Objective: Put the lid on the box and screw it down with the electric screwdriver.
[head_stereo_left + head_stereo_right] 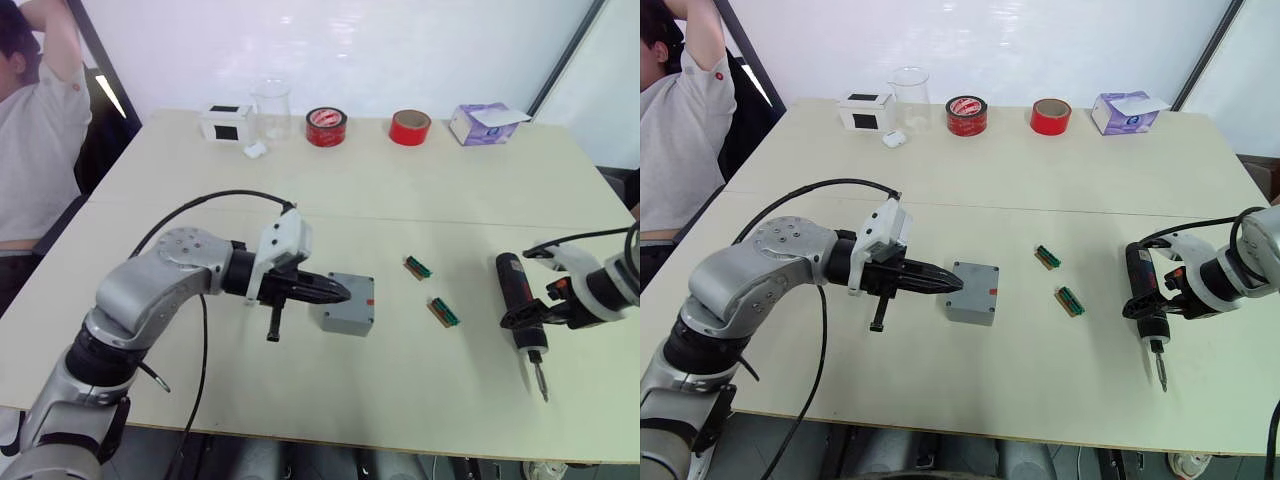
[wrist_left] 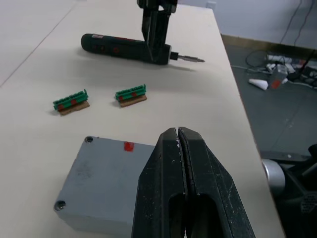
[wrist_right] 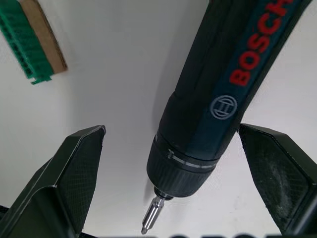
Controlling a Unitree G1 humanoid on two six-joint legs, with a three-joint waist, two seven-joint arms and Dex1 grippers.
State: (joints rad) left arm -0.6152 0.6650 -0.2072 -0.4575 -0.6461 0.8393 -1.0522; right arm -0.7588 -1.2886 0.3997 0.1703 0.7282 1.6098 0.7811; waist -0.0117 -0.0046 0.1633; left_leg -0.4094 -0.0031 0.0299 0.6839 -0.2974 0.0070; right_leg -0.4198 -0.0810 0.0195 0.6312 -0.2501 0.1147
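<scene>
Left wrist view: my left tool [image 2: 179, 136], fingers pressed together and empty, hovers above the box [image 2: 101, 181], lid [image 1: 350, 295] already on. Beyond it my right tool [image 3: 173, 148] straddles the electric screwdriver [image 1: 520, 300], wide open, not gripping. Screwing remains.

We are in what looks like a lab or test room set up for robot trials. A wide, pale worktop [image 1: 420, 190] stands against a plain white wall, with a dark floor beyond its edge where loose cables and a power strip [image 2: 290, 67] lie. Along the far side sit bench supplies: two red tape rolls [image 1: 326, 127], a clear beaker [image 1: 271, 108], a tissue box [image 1: 482, 124] and a small white-and-black box [image 1: 226, 121]. Nearer us lie a screwdriver [image 1: 520, 300], a grey box [image 1: 349, 303] and two green connector pieces [image 1: 444, 312]. A person [image 1: 35, 130] sits at the worktop's left end, watching.
</scene>
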